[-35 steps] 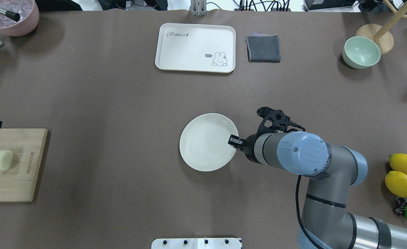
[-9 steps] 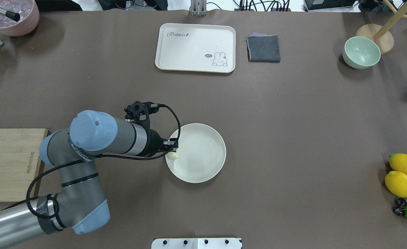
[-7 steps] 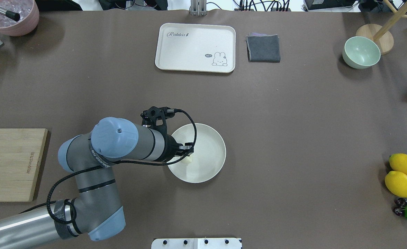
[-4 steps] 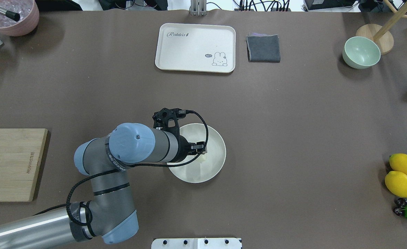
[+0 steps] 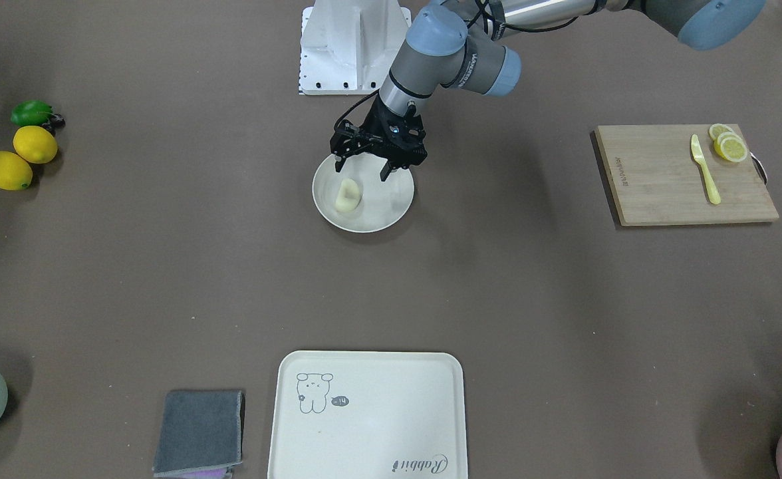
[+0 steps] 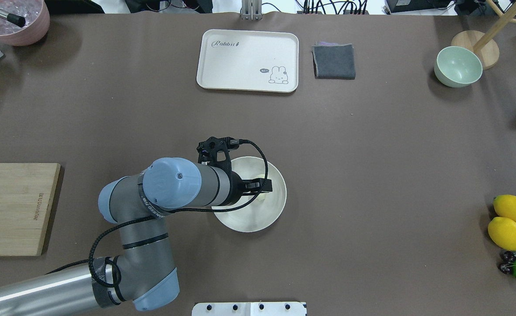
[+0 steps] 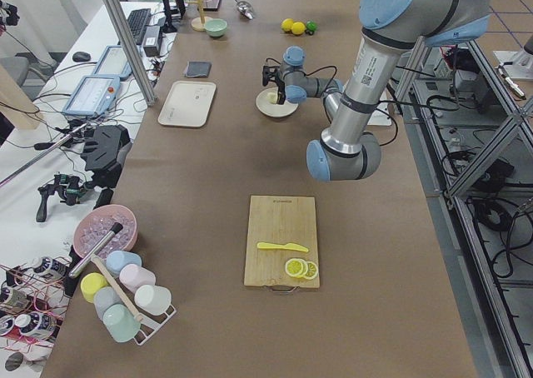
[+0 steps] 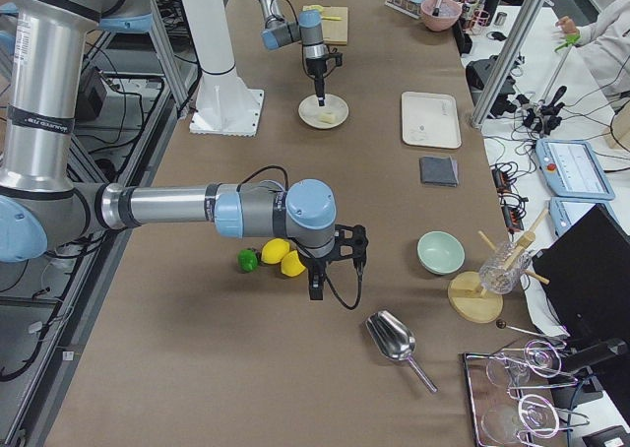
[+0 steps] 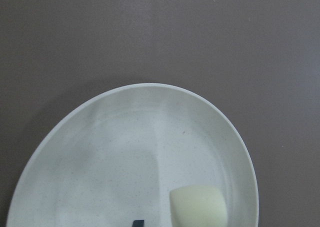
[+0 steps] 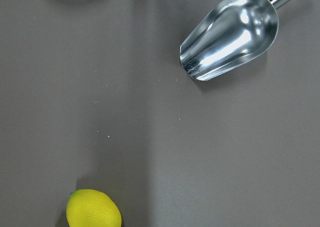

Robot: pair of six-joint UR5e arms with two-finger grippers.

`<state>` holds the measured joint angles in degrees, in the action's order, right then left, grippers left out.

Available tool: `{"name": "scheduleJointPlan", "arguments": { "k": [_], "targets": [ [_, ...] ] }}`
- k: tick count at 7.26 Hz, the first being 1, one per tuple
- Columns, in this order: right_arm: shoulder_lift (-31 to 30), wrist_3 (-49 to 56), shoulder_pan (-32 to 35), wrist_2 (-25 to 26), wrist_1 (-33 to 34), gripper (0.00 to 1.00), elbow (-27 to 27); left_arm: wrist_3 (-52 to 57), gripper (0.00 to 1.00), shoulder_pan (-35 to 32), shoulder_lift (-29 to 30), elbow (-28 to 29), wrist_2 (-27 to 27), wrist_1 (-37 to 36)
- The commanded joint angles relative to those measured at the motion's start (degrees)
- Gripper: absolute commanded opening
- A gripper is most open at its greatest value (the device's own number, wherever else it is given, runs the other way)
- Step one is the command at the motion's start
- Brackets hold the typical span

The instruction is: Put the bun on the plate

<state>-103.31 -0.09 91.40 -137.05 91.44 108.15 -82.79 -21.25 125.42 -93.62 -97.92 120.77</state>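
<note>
You are looking at a plate [image 9: 115, 137] that is showing a matt, finely speckled surface, and a bun [image 9: 197, 207] that is looking smooth and dull. The table [image 5: 530, 299] is wearing a matt brown covering. The scoop [image 10: 230, 34] is gleaming like polished metal, the cutting board [image 5: 657, 179] is showing pale wood grain, and the folded cloth [image 5: 198, 429] is looking soft and fuzzy.

Silver-grey tubular arm [image 6: 43, 293] with pale-blue joint caps [image 6: 170, 177], black tool [image 5: 362, 171], looping black cable [image 6: 265, 163].
</note>
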Motion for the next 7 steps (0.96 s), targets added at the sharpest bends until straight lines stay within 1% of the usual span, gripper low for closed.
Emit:
{"name": "scheduleJointPlan", "arguments": {
  "k": [1, 2, 3, 4, 5, 6, 7],
  "targets": [
    [0.0, 0.0, 0.0, 0.0, 0.1, 1.0, -0.1, 0.1, 0.97, -0.2, 0.0, -0.2, -0.2, 0.0],
    [0.0, -0.1, 0.0, -0.1, 0.1, 1.0, -0.1, 0.5, 0.97, -1.3, -0.4, -1.9, -0.4, -2.2],
    [0.0, -0.1, 0.0, -0.1, 0.1, 1.0, -0.1, 3.2, 0.97, -3.0, -0.5, -7.0, -1.7, -13.3],
    [0.0, -0.1, 0.0, -0.1, 0.1, 1.0, -0.1, 9.9, 0.97, -6.1, -0.7, -14.7, -4.1, -28.1],
    [0.0, -0.1, 0.0, -0.1, 0.1, 1.0, -0.2, 19.2, 0.97, -11.2, -3.5, -21.3, -7.1, -38.5],
    [0.0, 0.0, -0.1, -0.1, 0.1, 1.0, -0.2, 30.2, 0.97, -18.7, -7.1, -24.9, -11.7, -43.7],
    [0.0, -0.1, 0.0, -0.1, 0.1, 1.0, -0.2, 41.0, 0.97, -27.1, -11.0, -25.3, -16.7, -44.9]
  ]
}}
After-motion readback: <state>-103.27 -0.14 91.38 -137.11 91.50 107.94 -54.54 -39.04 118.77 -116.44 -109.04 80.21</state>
